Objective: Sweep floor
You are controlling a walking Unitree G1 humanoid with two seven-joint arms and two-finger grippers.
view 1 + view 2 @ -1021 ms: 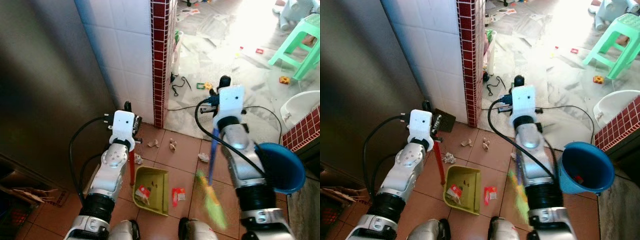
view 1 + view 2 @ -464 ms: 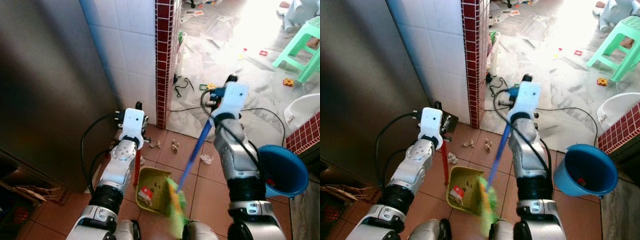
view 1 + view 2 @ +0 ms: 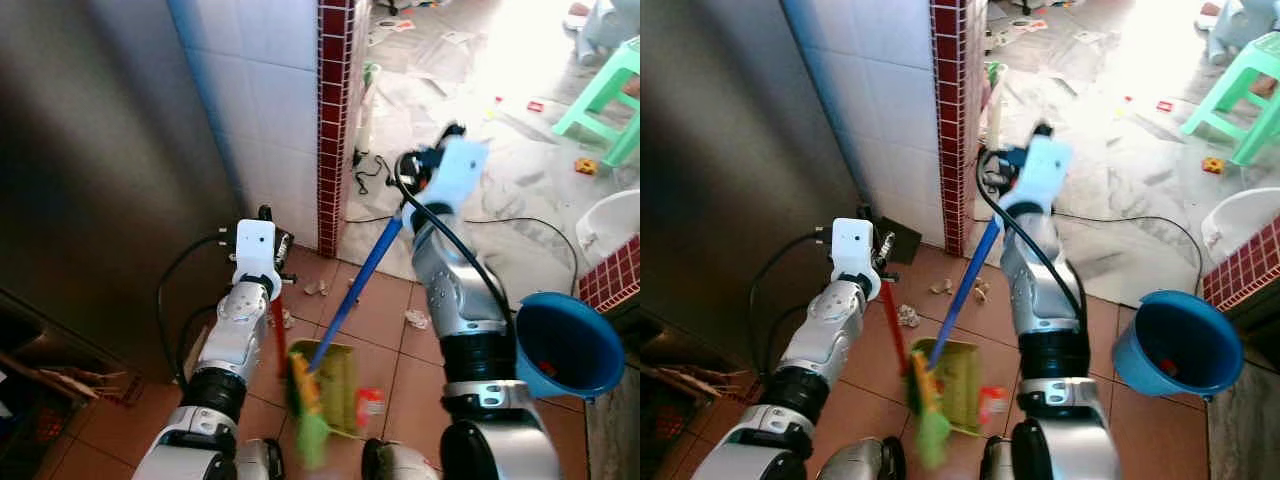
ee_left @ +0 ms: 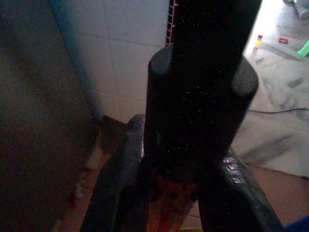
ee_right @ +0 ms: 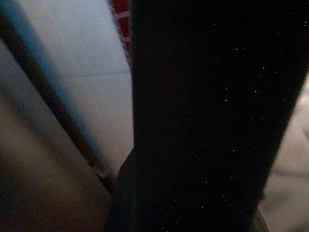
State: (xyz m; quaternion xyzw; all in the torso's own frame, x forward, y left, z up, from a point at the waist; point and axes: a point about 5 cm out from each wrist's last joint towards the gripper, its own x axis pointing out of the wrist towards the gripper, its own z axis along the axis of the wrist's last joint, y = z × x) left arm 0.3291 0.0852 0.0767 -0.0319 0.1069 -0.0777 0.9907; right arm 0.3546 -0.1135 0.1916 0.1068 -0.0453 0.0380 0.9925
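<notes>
Nearest to us, the broom's green bristles (image 3: 308,415) smear into a soft blur over the left edge of the yellow-green plastic dustpan (image 3: 340,385), which lies flat on the matte terracotta floor tiles (image 3: 400,350). A red-and-white wrapper (image 3: 369,402) sits at the pan's right edge. From the bristles, the slim blue broom handle (image 3: 355,290) slants up and to the right to our right gripper (image 3: 425,175); its fingers are a dark blur in every view, so we cannot tell how they stand. The left gripper (image 4: 174,193) is clamped on the red dustpan handle (image 3: 277,335), a thin rod rising upright from the pan; in the left wrist view the two black fingers (image 4: 120,179) press against the red shaft from either side.

To the right, a round blue plastic bucket (image 3: 570,345) stands beside the right arm, near a low red mosaic-tiled ledge (image 3: 615,275). Just beyond the dustpan, crumpled paper scraps (image 3: 416,319) lie scattered on the tiles, some near the foot of a glossy white-tiled wall (image 3: 260,100) edged with a red mosaic corner strip (image 3: 335,120). Left of that wall stands a smooth grey metal panel (image 3: 90,170).

Farther off, the floor turns to pale marbled stone (image 3: 480,120), crossed by a thin black cable (image 3: 520,222) and strewn with small litter. A mint-green plastic stool (image 3: 605,105) stands at the far right.
</notes>
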